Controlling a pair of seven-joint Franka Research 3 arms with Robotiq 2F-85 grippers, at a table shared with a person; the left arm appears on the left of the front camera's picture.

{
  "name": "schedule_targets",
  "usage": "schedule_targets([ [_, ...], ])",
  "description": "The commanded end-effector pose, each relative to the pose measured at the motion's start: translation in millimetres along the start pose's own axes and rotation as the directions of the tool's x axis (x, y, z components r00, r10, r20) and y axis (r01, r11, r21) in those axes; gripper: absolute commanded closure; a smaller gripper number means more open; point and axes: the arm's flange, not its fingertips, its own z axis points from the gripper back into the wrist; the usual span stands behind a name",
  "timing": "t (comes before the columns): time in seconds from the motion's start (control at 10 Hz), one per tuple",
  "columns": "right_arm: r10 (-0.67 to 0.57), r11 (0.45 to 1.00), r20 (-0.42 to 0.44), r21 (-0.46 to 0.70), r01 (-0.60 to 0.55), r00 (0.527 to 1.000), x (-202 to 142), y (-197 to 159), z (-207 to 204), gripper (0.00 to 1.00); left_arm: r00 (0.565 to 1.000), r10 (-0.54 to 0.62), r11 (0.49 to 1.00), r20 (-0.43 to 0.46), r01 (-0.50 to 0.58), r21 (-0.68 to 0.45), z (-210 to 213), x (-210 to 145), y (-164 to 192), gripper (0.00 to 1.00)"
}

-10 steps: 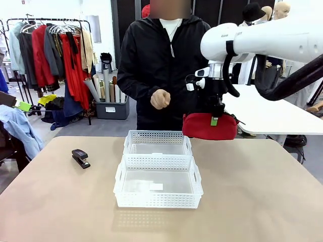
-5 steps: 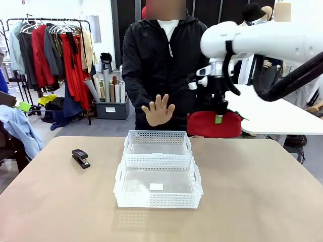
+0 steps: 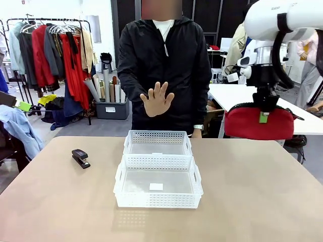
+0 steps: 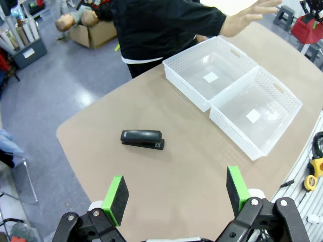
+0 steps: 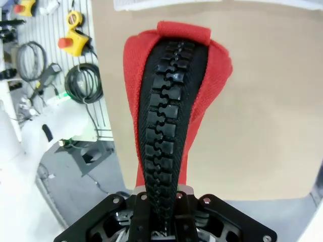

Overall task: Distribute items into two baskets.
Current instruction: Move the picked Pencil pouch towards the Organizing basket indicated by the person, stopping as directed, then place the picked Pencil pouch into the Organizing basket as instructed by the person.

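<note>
While the near basket (image 3: 157,200) and the far basket (image 3: 157,136) sit touching each other in the middle of the worktop (image 3: 252,201), we hold the red pouch (image 3: 252,126) up in the air, to the right of the baskets and higher than them. Our right gripper (image 3: 263,115) is squeezed tight on the pouch's top, along the black zipper (image 5: 164,131). Our left gripper (image 4: 176,194) is wide open with nothing in it, high over the worktop on the stapler side of the baskets. The black stapler (image 3: 80,157) lies on the worktop, left of the baskets and apart from them. A person's open hand (image 3: 157,99) is raised behind the far basket.
</note>
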Motion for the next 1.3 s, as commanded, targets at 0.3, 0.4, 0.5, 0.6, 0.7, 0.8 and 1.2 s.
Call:
schedule_targets([
  [0.3,-0.015,1.000,-0.011,-0.025,0.015,1.000,19.0,-24.4,10.3,1.00,1.000,-0.005,1.000,0.008,0.005,-0.011,-0.8,-0.3,0.5,0.00],
  [0.4,-0.015,1.000,-0.011,-0.025,0.015,1.000,19.0,-24.4,10.3,1.00,1.000,-0.005,1.000,0.008,0.005,-0.011,-0.8,-0.3,0.5,0.00],
  [0.5,-0.015,1.000,-0.011,-0.025,0.015,1.000,19.0,-24.4,10.3,1.00,1.000,-0.005,1.000,0.008,0.005,-0.011,-0.8,-0.3,0.5,0.00],
  [0.6,-0.015,1.000,-0.011,-0.025,0.015,1.000,19.0,-24.4,10.3,1.00,1.000,-0.005,1.000,0.008,0.005,-0.011,-0.8,-0.3,0.5,0.00],
  [0.7,-0.015,1.000,-0.011,-0.025,0.015,1.000,19.0,-24.4,10.3,1.00,1.000,-0.005,1.000,0.008,0.005,-0.011,-0.8,-0.3,0.5,0.00],
  [0.8,-0.015,1.000,-0.011,-0.025,0.015,1.000,19.0,-24.4,10.3,1.00,1.000,-0.005,1.000,0.008,0.005,-0.011,-0.8,-0.3,0.5,0.00],
  [1.2,-0.015,1.000,-0.011,-0.025,0.015,1.000,19.0,-24.4,10.3,1.00,1.000,-0.005,1.000,0.008,0.005,-0.011,-0.8,-0.3,0.5,0.00],
])
